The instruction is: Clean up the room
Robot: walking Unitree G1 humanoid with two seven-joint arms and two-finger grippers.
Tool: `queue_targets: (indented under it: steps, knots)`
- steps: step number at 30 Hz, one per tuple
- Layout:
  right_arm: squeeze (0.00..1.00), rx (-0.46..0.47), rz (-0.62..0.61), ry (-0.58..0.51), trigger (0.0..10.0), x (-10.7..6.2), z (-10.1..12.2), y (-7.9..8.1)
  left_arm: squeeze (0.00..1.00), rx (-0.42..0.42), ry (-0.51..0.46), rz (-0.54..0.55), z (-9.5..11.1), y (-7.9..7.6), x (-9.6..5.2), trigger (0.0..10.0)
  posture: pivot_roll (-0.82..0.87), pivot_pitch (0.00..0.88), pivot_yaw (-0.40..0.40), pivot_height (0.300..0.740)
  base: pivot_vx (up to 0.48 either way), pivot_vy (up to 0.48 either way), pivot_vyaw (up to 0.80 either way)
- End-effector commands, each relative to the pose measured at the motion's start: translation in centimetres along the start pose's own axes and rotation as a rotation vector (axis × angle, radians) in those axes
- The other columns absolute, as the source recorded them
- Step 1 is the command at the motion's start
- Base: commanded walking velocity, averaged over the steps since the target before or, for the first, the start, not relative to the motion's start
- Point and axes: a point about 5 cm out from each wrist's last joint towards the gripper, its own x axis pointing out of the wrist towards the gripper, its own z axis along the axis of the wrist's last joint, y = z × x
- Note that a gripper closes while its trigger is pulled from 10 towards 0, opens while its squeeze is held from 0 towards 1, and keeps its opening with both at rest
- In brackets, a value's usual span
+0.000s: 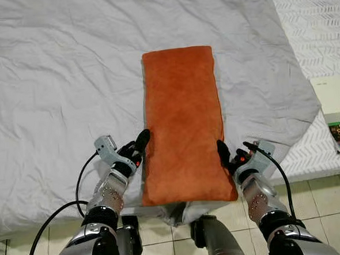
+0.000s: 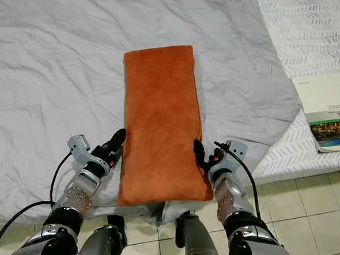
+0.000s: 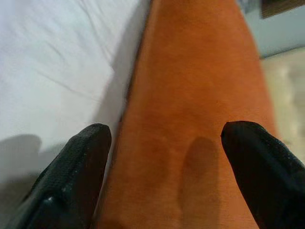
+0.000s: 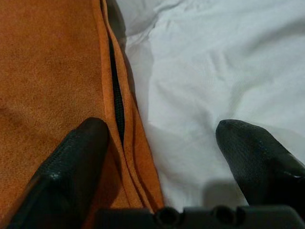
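We face a bed covered by a wrinkled grey sheet [image 1: 69, 81], which hangs over the near edge above a tiled floor [image 1: 331, 210]. To our right, a white mattress pad with a chevron pattern [image 1: 317, 26] lies exposed beside the sheet.

A long orange cushion [image 1: 183, 124] lies flat on the sheet, its length running away from us and its near end at the bed's edge. A dark zipper [image 4: 117, 102] runs along its right seam.

A book with a pale cover and a green band across it rests on the mattress pad, well apart from the cushion.

Our left gripper [image 1: 141, 145] sits at the cushion's left edge near its near end; the fingers [image 3: 78, 167] are spread apart, one over the sheet and one over the orange fabric. Our right gripper [image 1: 225, 154] sits at the cushion's right edge; its fingers [image 4: 71, 162] are likewise spread, one on the cushion beside the zipper, the other above the sheet.
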Motion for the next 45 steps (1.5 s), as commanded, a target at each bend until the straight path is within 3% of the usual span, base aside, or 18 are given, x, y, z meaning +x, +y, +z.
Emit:
queue_targets:
  steps: [1,5,10,14,17,21,24,25,26,27,28,33,45]
  knots:
    - [0.00,0.045,-0.013,0.088,10.0,-0.7,-2.4,0.0,0.00,-0.086,0.058,-0.027,-1.5,0.0,-0.3,10.0,-0.10,0.660,-0.052,0.740,0.000,0.000,0.00]
    - [0.00,0.069,0.009,0.086,10.0,-0.4,-2.5,0.9,0.00,-0.185,0.092,-0.084,-1.9,-0.4,-0.2,10.0,-0.09,0.651,-0.035,0.740,0.000,0.000,0.00]
    - [0.00,0.098,0.035,0.104,10.0,-0.2,-3.0,1.9,0.00,-0.223,0.140,-0.080,-3.1,-0.3,-0.5,10.0,-0.09,0.647,-0.033,0.740,0.000,0.000,0.00]
    - [0.00,0.123,0.051,0.146,10.0,-0.3,-4.0,2.5,0.00,-0.138,0.255,-0.020,-5.4,-0.1,-0.8,10.0,-0.09,0.648,-0.035,0.740,0.000,0.000,0.00]
    - [0.00,0.150,0.060,0.185,10.0,-0.5,-4.8,2.9,0.00,0.028,0.395,0.092,-7.4,0.7,-1.5,10.0,-0.09,0.651,-0.039,0.740,0.000,0.000,0.00]
    - [0.00,0.144,0.072,0.221,10.0,-0.7,-5.6,3.4,0.00,0.026,0.399,0.088,-7.7,0.3,-1.2,10.0,-0.09,0.660,-0.044,0.740,0.000,0.000,0.00]
    - [0.00,0.140,0.073,0.273,10.0,-1.1,-6.7,3.7,0.00,0.078,0.477,0.060,-8.8,-0.2,-1.3,10.0,-0.09,0.664,-0.045,0.740,0.000,0.000,0.00]
    - [0.00,0.127,0.079,0.307,10.0,-1.3,-7.2,3.8,0.00,0.119,0.493,0.101,-9.1,0.1,-1.5,10.0,-0.09,0.664,-0.045,0.740,0.000,0.000,0.00]
    - [0.00,0.103,0.069,0.326,0.0,-1.5,-7.6,3.8,0.00,0.128,0.484,0.132,-9.2,0.4,-1.7,3.5,-0.09,0.664,-0.047,0.740,0.000,0.000,0.00]
    - [0.00,0.096,0.063,0.336,0.0,-1.6,-7.8,3.7,0.00,0.143,0.470,0.170,-9.2,0.7,-1.8,0.4,-0.09,0.664,-0.047,0.740,0.000,0.000,0.00]
    - [0.00,0.086,0.064,0.342,0.0,-1.7,-7.9,3.8,0.00,0.151,0.449,0.197,-9.1,1.0,-1.9,0.0,-0.08,0.661,-0.049,0.740,0.000,0.000,0.00]
    - [0.00,0.097,0.071,0.354,0.0,-1.7,-8.1,4.2,0.00,0.116,0.363,0.240,-8.5,1.3,-1.8,0.0,-0.09,0.677,-0.064,0.740,0.000,0.000,0.00]
    - [0.00,0.080,0.108,0.390,0.0,-2.0,-8.7,4.3,0.00,0.050,0.314,0.243,-8.6,1.0,-1.7,0.0,-0.11,0.711,-0.120,0.740,0.000,0.000,0.00]
